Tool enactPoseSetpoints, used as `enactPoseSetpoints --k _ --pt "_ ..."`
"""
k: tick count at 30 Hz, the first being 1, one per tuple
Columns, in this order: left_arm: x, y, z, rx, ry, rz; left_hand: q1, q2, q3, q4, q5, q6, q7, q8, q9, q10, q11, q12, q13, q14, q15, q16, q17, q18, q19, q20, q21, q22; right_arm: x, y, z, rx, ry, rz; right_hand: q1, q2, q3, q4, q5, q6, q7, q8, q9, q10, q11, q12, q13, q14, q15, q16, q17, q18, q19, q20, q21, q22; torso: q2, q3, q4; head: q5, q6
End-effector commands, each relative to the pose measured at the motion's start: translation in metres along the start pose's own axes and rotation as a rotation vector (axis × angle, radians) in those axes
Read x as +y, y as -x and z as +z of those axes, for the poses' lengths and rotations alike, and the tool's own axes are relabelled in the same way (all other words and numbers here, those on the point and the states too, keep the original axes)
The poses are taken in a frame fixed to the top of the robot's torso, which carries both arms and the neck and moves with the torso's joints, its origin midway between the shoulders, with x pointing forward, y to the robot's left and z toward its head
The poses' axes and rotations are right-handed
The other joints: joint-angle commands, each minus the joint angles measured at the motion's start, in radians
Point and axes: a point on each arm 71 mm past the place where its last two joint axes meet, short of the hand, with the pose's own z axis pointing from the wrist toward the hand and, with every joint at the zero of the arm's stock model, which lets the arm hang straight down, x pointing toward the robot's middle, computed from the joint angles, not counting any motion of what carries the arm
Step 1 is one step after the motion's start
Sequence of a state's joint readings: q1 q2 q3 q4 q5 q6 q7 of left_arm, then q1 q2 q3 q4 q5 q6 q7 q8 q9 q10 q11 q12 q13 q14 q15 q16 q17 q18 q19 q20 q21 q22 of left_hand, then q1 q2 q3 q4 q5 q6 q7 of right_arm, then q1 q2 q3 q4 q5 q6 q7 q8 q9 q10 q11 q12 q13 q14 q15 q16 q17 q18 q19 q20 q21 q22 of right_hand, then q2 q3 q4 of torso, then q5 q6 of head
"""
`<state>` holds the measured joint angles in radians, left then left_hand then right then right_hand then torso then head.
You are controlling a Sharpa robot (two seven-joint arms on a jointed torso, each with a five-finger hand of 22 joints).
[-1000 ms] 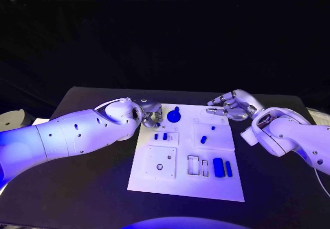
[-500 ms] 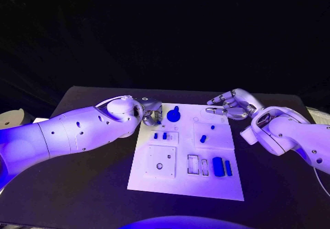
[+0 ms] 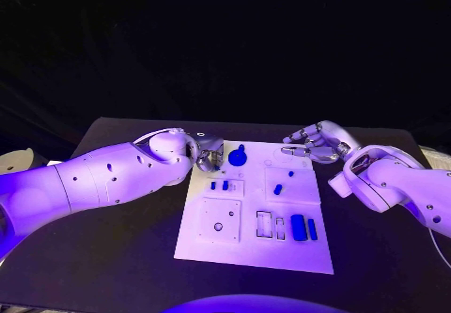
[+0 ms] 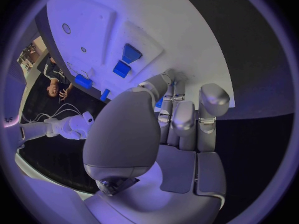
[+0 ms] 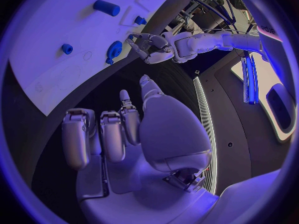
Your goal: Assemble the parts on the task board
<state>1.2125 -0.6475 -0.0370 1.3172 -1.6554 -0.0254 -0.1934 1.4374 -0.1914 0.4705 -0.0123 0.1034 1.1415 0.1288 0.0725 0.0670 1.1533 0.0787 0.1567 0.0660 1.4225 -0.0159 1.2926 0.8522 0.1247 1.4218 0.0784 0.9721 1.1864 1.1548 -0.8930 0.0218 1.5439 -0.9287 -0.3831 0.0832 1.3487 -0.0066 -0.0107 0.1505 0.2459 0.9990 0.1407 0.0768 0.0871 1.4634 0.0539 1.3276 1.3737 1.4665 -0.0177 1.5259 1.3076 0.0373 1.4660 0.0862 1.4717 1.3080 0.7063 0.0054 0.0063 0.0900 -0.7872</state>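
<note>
The white task board (image 3: 282, 251) lies mid-table. On it are a round blue part (image 3: 238, 156) at the far edge, two small blue pieces (image 3: 218, 186), a blue peg (image 3: 278, 190) and two long blue bars (image 3: 299, 228) near empty slots. My left hand (image 3: 208, 154) reaches over the board's far left corner, just beside the round part (image 5: 114, 50). A blue piece (image 4: 161, 103) shows between its thumb and fingers (image 4: 184, 119); whether it is held is unclear. My right hand (image 3: 315, 145) hovers off the far right corner, fingers (image 5: 112, 134) apart and holding nothing.
The black table (image 3: 113, 261) surrounds the board on all sides. My left forearm (image 3: 94, 182) slants over the table left of the board. My right forearm (image 3: 395, 186) lies to the board's right. A blue cylinder (image 5: 106, 7) stands on the board.
My left hand is still at the board's far left corner. The right hand has hardly moved.
</note>
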Motion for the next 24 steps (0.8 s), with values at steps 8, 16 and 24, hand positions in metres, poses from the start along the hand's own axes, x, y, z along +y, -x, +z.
enactPoseSetpoints --k 8,16,24 --pt "-0.0043 -0.026 0.002 0.149 0.004 0.02 -0.04 -0.02 -0.006 0.01 -0.002 -0.011 0.011 -0.01 -0.002 0.007 0.003 -0.034 -0.001 -0.004 0.011 0.009 -0.002 -0.01 -0.002 0.013 -0.004 0.003 0.0013 -0.0013 -0.0005 0.013 0.01 0.0 -0.006 0.007 -0.006 -0.002 0.001 0.006 0.0 -0.001 0.001 0.001 -0.002 -0.003 0.043 0.088 -0.005 -0.002 0.192 0.006 0.016 -0.005 -0.005 0.068 0.0 0.0012 -0.0001 -0.001 -0.003" --pt "-0.0032 -0.0274 0.0024 0.159 0.016 0.024 -0.04 -0.017 -0.007 0.011 -0.001 -0.01 0.012 -0.007 -0.001 0.014 0.002 -0.043 0.001 -0.004 0.011 0.013 0.003 -0.01 -0.002 0.014 -0.001 0.006 0.0013 -0.0012 -0.0007 0.012 0.01 0.0 -0.006 0.007 -0.006 -0.002 0.001 0.006 0.0 -0.001 0.001 0.001 -0.002 -0.003 0.043 0.088 -0.005 -0.002 0.192 0.006 0.016 -0.005 -0.005 0.068 0.0 0.0008 0.0004 -0.002 -0.003" --pt "-0.0005 -0.0289 0.0023 0.177 0.03 0.028 0.001 0.011 0.032 -0.012 -0.006 0.016 0.014 -0.001 0.002 0.054 -0.002 -0.048 0.004 0.001 0.006 0.02 0.013 -0.014 0.007 0.011 0.028 0.028 0.0012 -0.0011 -0.0007 0.013 0.009 0.0 -0.006 0.007 -0.006 -0.002 0.001 0.006 0.0 -0.001 0.001 0.001 -0.002 -0.003 0.043 0.088 -0.005 -0.002 0.192 0.006 0.016 -0.005 -0.005 0.068 0.0 0.0005 0.0002 -0.002 -0.005"
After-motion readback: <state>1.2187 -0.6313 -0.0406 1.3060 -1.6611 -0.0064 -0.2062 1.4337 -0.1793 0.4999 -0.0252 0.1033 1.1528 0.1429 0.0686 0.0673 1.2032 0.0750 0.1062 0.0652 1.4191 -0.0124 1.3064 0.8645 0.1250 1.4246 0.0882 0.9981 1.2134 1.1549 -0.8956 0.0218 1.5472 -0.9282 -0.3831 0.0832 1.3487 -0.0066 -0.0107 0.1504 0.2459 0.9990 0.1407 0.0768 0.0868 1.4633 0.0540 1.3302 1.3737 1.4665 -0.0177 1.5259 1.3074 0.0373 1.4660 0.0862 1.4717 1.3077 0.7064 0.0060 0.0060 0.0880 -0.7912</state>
